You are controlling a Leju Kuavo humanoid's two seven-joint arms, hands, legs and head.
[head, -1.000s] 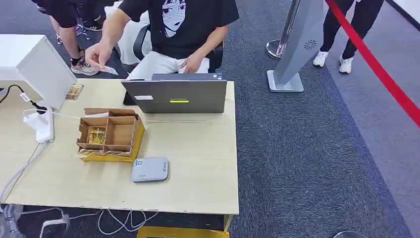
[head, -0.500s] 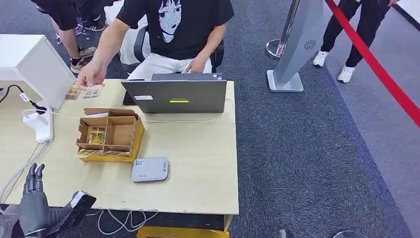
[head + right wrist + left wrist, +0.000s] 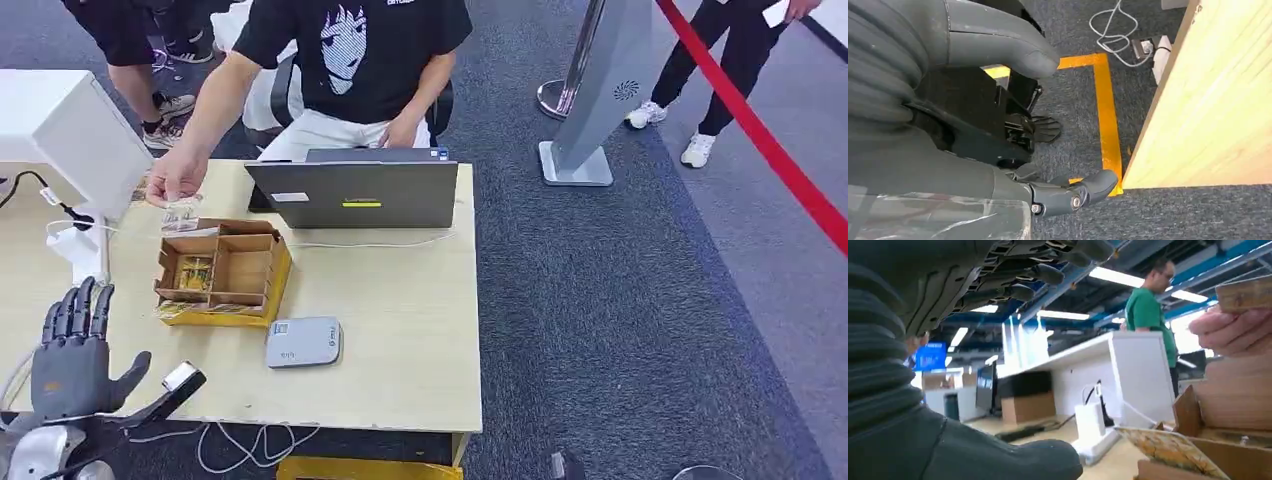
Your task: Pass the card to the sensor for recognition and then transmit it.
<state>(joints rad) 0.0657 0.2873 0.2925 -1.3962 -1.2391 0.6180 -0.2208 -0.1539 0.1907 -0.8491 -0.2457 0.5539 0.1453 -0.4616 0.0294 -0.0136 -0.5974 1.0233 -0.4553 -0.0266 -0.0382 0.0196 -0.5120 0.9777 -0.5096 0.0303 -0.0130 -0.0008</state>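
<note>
The card (image 3: 181, 214), pinched in a person's hand (image 3: 170, 186), has moved from beyond the worktop's far edge to the box's far corner, while the robot's left hand (image 3: 72, 355) has risen, fingers spread and empty, ready to take it.

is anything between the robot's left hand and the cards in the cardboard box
Nothing lies on the table between the open left hand and the cardboard box. A person's hand holds a card over the box's far corner.

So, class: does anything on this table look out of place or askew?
Yes. A card lies outside the cardboard box, wedged at its front left corner. Loose white cables dangle off the table front edge.
</note>
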